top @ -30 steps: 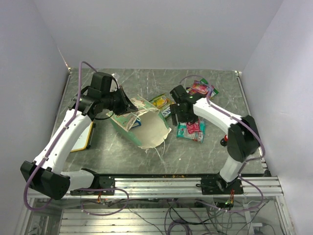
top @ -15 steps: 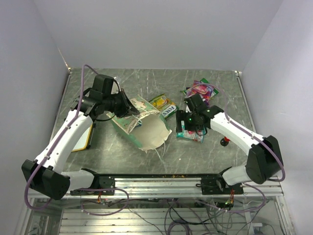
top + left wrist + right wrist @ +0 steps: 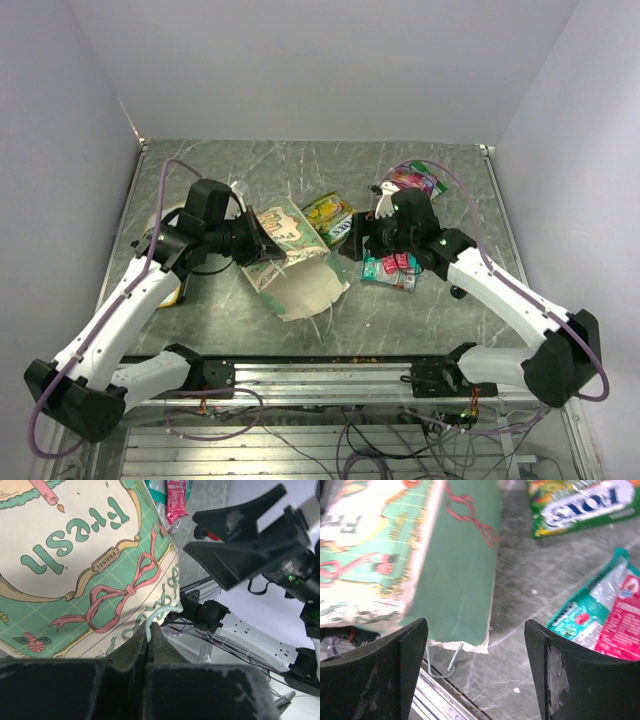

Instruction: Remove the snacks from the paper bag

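Note:
The paper bag [image 3: 292,262] lies tipped on the table, its tan mouth facing the near edge. My left gripper [image 3: 262,240] is shut on the bag's rim at its mint string handle [image 3: 161,614], and the printed front [image 3: 75,565] fills the left wrist view. My right gripper [image 3: 356,240] is open and empty, just right of the bag's mint side [image 3: 462,555]. A yellow-green packet [image 3: 328,212] [image 3: 582,502] lies behind the bag. A teal-red packet [image 3: 392,268] [image 3: 607,625] lies on the table under the right arm. A pink-purple packet [image 3: 415,181] lies further back.
A string handle [image 3: 445,657] trails from the bag toward the metal rail [image 3: 340,375] at the near edge. A small red-topped button [image 3: 458,292] sits right of the packets. A wood-framed board [image 3: 172,293] lies at the left, mostly hidden by the left arm.
My right gripper has risen and turned toward the bag's right side. My left gripper has pulled the bag nearer and tilted it.

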Controlling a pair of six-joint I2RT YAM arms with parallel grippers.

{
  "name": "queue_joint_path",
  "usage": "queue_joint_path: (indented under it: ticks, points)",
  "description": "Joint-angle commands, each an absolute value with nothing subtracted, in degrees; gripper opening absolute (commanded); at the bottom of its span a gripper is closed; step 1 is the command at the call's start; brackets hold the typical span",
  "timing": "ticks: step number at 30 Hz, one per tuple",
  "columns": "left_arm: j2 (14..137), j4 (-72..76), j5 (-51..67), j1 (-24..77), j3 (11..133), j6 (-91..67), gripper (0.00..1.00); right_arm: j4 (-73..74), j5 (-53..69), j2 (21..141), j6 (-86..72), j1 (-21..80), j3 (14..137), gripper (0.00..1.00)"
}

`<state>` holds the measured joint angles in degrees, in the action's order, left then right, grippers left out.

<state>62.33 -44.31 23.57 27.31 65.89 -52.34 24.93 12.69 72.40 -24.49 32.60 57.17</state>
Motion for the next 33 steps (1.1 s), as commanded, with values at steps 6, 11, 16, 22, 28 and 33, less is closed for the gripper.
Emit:
queue_joint_path:
  ticks: [6,11,16,22,28,33]
  points:
    - [56.7,-43.8,20.7,28.0,62.0,-59.5,0.07,0.7,22.1,57.0,-3.1,43.4,41.0,0.71]
    - [58.6,-44.2,19.8,28.3,64.4,-60.0,0.07,-3.9,27.3,49.9,15.5,49.0,34.0,0.68]
    - [59.9,-45.3,18.0,28.8,66.3,-60.4,0.07,-4.0,30.1,52.7,29.0,51.0,32.7,0.61]
    - [59.9,-43.6,16.0,29.4,66.8,-62.1,0.07,-10.0,30.5,61.4,40.0,54.2,33.5,0.53]
    - [62.5,-45.0,17.0,29.6,70.7,-60.6,0.07,-16.0,26.6,73.5,42.4,57.6,37.8,0.45]
    - [64.6,-47.3,18.5,29.9,74.0,-58.3,0.07,-28.5,17.9,83.7,39.3,60.5,38.4,0.46]
